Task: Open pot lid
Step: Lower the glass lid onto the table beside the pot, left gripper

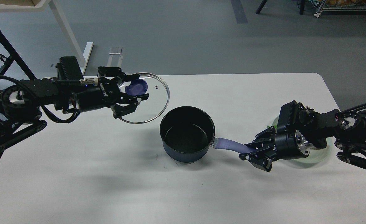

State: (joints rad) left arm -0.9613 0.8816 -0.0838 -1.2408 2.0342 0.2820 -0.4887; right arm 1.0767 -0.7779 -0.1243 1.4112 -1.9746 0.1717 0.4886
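Lid-off stage: your left gripper (130,90) grasped the lid (148,99) near the tabletop's (232,186) far edge; right gripper (253,152) clenched the pot's (187,133) handle (229,144). Next, set it down.

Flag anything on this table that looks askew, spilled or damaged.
Nothing looks spilled or damaged. The lid is off the pot, with the left tool around its knob. The right tool grips the pot's handle. A green plate sits mostly hidden under the right arm.
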